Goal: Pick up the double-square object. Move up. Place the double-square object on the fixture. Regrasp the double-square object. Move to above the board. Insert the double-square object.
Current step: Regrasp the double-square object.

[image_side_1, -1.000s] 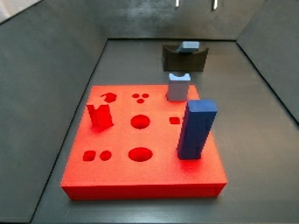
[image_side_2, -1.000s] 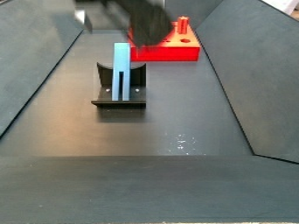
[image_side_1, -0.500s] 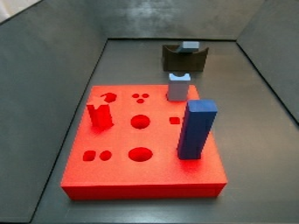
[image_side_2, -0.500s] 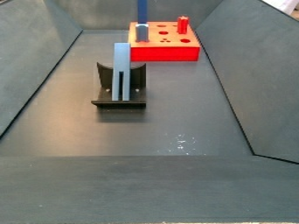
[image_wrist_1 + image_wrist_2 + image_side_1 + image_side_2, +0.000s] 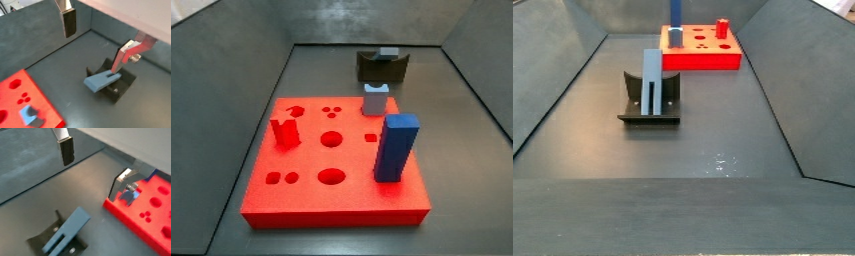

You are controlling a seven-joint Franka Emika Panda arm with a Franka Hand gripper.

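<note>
The double-square object (image 5: 652, 80) is a slim grey-blue bar resting in the notch of the dark fixture (image 5: 651, 108); no finger touches it. In a side view only its top end (image 5: 388, 53) shows above the fixture (image 5: 382, 70). Both wrist views look down on the bar (image 5: 101, 80) (image 5: 69, 228) in the fixture (image 5: 119, 86) (image 5: 45, 237). My gripper (image 5: 97, 42) (image 5: 92, 170) hangs well above it, open, with nothing between its fingers (image 5: 69, 22) (image 5: 66, 152). The red board (image 5: 331, 150) (image 5: 700, 55) (image 5: 20, 95) (image 5: 150, 213) lies beyond the fixture. Neither side view shows the gripper.
On the board stand a tall bright-blue block (image 5: 396, 147) (image 5: 676, 10), a short pale peg (image 5: 374, 99) (image 5: 27, 114) and a red piece (image 5: 285, 132) (image 5: 722, 28). Grey sloping walls (image 5: 553, 90) enclose the dark floor (image 5: 687, 150).
One second ago the gripper showed at the top of a side view above the board end; it has since left that view. The bar and fixture have not moved.
</note>
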